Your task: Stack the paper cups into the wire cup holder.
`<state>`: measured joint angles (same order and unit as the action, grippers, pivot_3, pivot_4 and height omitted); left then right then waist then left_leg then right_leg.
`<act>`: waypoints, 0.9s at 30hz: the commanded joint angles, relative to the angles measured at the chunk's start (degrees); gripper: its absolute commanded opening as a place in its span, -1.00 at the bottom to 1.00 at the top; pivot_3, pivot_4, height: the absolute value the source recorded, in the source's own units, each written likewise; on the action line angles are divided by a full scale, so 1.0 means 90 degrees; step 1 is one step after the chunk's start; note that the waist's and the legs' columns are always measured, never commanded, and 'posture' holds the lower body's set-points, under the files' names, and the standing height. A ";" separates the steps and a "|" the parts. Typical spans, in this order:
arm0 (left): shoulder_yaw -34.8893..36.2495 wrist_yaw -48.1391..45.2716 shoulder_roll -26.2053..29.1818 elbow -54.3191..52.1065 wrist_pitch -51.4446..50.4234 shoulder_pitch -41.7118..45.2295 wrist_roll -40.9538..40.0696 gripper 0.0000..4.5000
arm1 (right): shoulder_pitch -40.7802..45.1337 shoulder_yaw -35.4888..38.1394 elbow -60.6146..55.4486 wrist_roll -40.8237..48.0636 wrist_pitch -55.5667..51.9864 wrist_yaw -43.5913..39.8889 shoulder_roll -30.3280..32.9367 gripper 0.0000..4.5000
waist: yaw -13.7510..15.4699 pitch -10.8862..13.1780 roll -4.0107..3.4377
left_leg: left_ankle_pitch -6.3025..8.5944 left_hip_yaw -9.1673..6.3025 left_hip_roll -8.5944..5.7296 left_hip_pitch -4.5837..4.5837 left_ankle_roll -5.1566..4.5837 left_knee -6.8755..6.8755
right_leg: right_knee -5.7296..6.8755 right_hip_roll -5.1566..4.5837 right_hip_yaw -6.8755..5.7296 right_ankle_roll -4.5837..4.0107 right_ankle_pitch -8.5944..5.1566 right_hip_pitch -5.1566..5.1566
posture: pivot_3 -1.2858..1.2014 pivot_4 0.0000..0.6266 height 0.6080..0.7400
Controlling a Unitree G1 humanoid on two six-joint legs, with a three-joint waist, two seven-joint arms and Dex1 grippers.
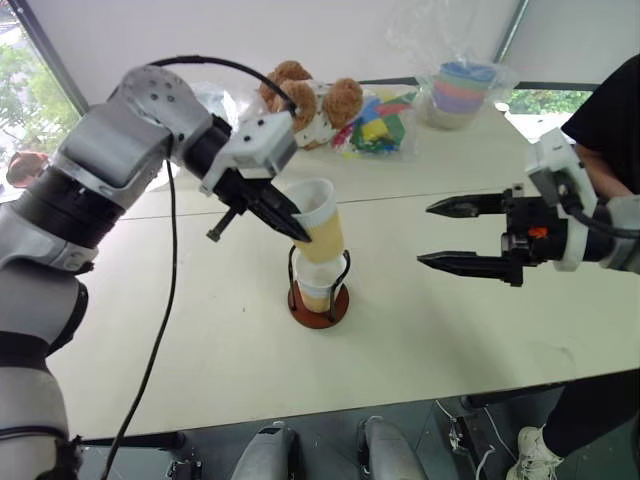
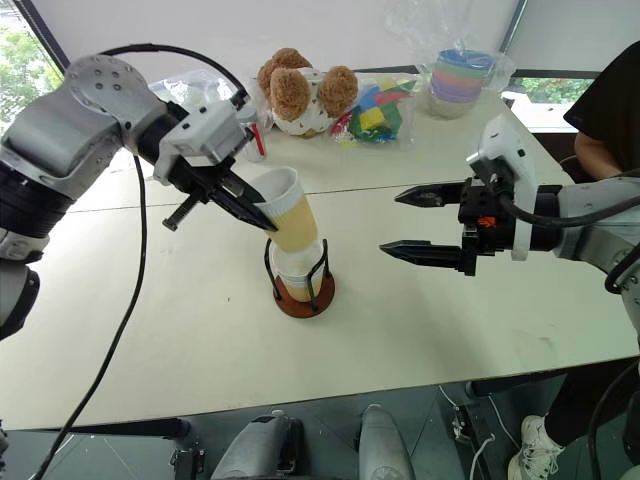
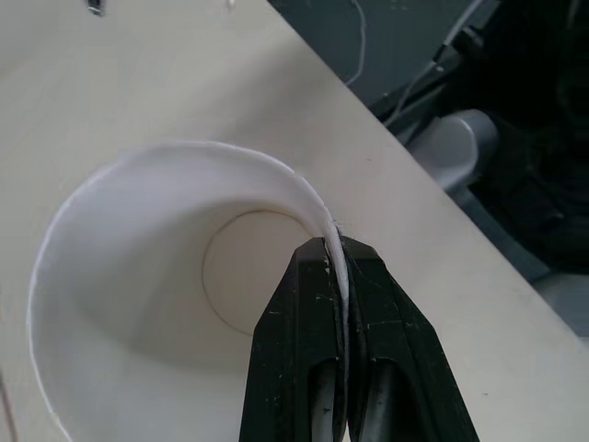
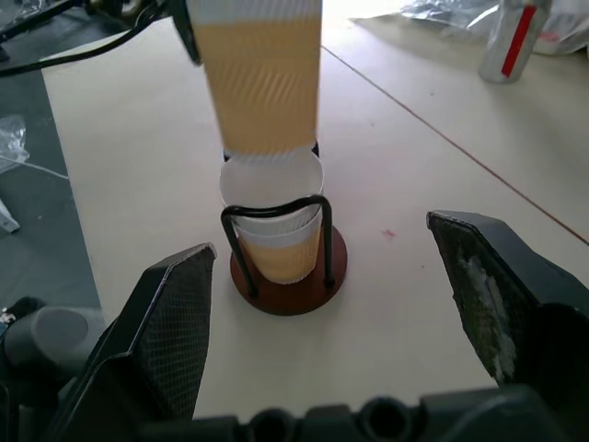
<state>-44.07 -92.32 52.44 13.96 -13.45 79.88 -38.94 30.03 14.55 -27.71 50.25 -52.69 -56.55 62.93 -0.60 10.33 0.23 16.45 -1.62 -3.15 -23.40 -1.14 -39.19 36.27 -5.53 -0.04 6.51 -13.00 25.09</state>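
My L gripper (image 3: pixel 339 267) pinches the cup (image 1: pixel 318 222) rim, one finger inside. It's light, thin, squashes easy, so I hold soft. R gripper (image 1: pixel 432 233) is wide open, empty, beside the holder (image 1: pixel 319 300).

this looks like a robot testing room or lab, not a home. two plain cream tables (image 1: pixel 470 330) stand pushed together, their seam running across the middle, with a bare pale wall behind and windows (image 1: pixel 25 75) at the corners showing green trees outside. loose props lie along the far edge: a brown teddy bear (image 1: pixel 305 100), a clear bag of coloured blocks (image 1: pixel 380 125), a wrapped stack of pastel cups (image 1: pixel 462 90). cables (image 1: pixel 475 430) trail over the grey floor, and a person in black (image 1: pixel 610 120) stands beside the table's right end.
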 commanded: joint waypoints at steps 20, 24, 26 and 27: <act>-0.1579 -0.0020 -0.0431 0.0965 0.1591 0.1009 -0.0017 0.01 | -0.0269 0.0214 -0.0576 0.0563 -0.0077 0.0838 -0.0183 0.79 | 0.0010 0.0002 0.0004 | 0.0002 0.0002 -0.0008 -0.0004 -0.0004 -0.0003 | -0.0017 -0.0004 -0.0002 0.0001 -0.0001 -0.0012 | 0.03 -0.52 1.00; -0.1302 -0.0020 -0.0571 0.1185 0.1656 0.1031 0.0111 0.87 | -0.0257 0.0158 -0.0500 0.0523 -0.0035 0.0825 -0.0215 0.79 | 0.0008 0.0002 0.0004 | 0.0002 0.0001 -0.0008 -0.0004 -0.0004 -0.0002 | -0.0017 -0.0005 -0.0002 0.0002 -0.0001 -0.0012 | 0.03 -0.52 1.00; -0.0828 -0.0020 -0.0705 0.1532 0.1492 0.1033 0.0236 0.87 | -0.0305 0.0110 -0.0406 0.0426 -0.0001 0.0847 -0.0248 0.79 | 0.0005 0.0002 0.0004 | 0.0002 0.0001 -0.0008 -0.0004 -0.0005 -0.0003 | -0.0017 -0.0004 -0.0002 0.0002 -0.0001 -0.0012 | 0.03 -0.52 1.00; -0.0482 -0.0020 -0.0784 0.1737 0.1377 0.1002 0.0283 0.87 | -0.0368 0.0076 -0.0367 0.0337 0.0023 0.0864 -0.0250 0.79 | 0.0003 0.0002 0.0004 | 0.0002 0.0002 -0.0008 -0.0004 -0.0005 -0.0004 | -0.0017 -0.0004 -0.0002 0.0002 -0.0001 -0.0012 | 0.03 -0.52 1.00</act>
<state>-55.23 -92.32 45.41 26.87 0.15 86.60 -36.94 26.83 14.76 -31.10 54.32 -53.95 -49.13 60.87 -0.57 10.35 0.27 16.47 -1.60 -3.22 -23.43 -1.18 -39.22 36.11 -5.56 -0.06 6.52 -13.01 24.98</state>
